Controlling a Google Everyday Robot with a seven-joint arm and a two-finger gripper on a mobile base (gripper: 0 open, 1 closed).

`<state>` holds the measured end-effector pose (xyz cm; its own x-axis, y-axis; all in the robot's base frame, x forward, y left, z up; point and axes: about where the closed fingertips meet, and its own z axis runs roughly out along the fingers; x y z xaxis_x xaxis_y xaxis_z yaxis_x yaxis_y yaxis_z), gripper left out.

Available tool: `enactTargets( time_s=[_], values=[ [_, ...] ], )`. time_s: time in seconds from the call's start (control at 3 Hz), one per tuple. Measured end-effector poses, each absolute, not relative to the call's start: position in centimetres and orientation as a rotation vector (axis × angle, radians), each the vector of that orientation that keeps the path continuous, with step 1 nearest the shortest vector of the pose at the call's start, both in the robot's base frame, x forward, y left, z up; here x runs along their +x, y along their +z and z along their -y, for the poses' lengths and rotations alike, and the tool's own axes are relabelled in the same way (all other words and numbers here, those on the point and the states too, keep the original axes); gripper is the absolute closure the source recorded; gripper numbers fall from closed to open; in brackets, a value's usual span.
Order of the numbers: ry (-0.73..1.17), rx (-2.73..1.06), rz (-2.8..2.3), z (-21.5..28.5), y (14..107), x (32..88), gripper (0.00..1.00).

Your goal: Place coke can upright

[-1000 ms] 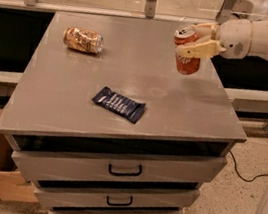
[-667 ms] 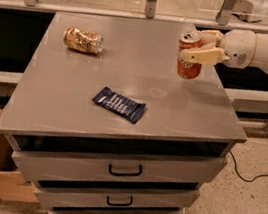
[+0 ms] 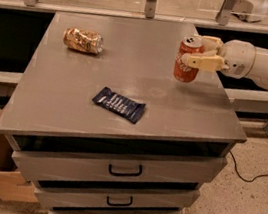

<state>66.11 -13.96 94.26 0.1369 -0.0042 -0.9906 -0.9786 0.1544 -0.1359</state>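
Camera view, contents as seen.

- Coke can (image 3: 188, 60): upper right of frame, near the right edge of the grey cabinet top (image 3: 149, 45). Upright, silver lid and tab uppermost. Base at or just above the surface; contact not discernible.
- Gripper (image 3: 196, 50): entering from the right on a white arm (image 3: 255, 62). Cream fingers (image 3: 204, 63) pinching the coke can, one across its front, one behind its rim.
- Gold can (image 3: 83, 41): upper left of the top, lying on its side, dented, well apart from the coke can.
- Dark blue snack packet (image 3: 119, 104): flat near the middle of the top, between the two cans and nearer the front edge.
- Three drawers (image 3: 124, 170) with dark handles below.
- Cardboard box (image 3: 1, 179): lower left, beside the cabinet.
- Black cable (image 3: 249, 178): on the speckled floor, right.
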Motion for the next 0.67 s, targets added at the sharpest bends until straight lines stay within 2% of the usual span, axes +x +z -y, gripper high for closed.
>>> enactTargets(
  time_s=[0.67],
  values=[
    [1.036, -1.128, -1.157, 14.84, 93.0, 64.75, 0.37]
  ],
)
